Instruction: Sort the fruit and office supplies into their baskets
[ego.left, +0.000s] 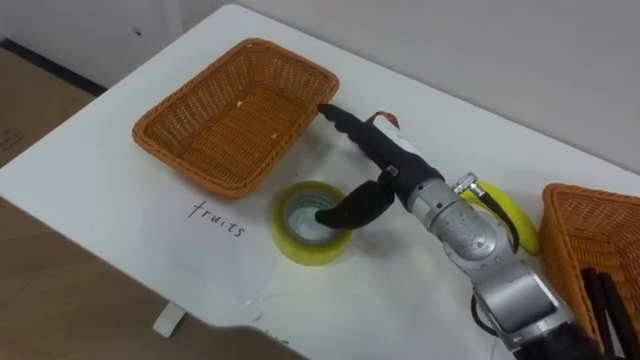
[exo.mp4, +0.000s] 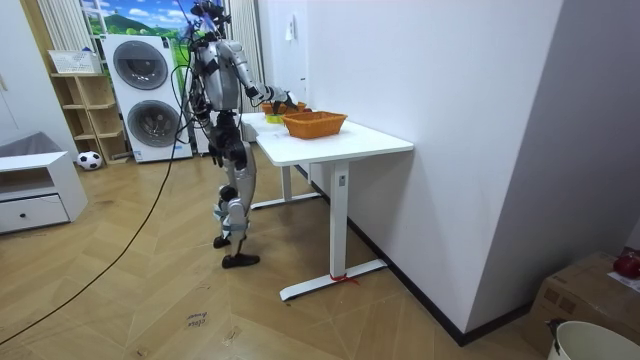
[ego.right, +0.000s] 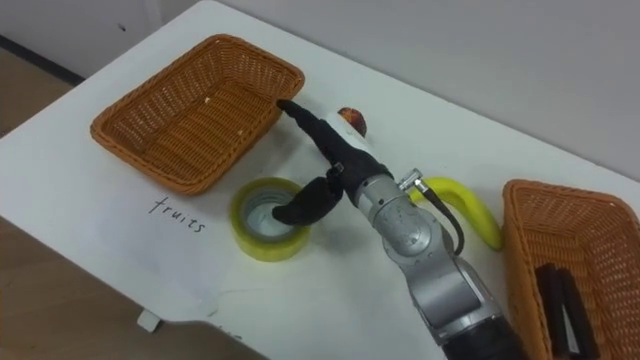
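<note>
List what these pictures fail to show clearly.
1. Red fruit: mostly behind the robot hand in both eye views; kind unclear.
2. Banana: one end hidden by the arm.
3. Dark items in the right basket: cut off by the bottom edge; unidentifiable.
4. Room view: the smaller things on the table are too small to tell apart.

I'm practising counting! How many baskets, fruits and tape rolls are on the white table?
Baskets: 2 (left basket, right basket)
Fruits: 2 (banana, reddish round fruit)
Tape rolls: 1 (yellow tape roll)
Total: 5
</note>
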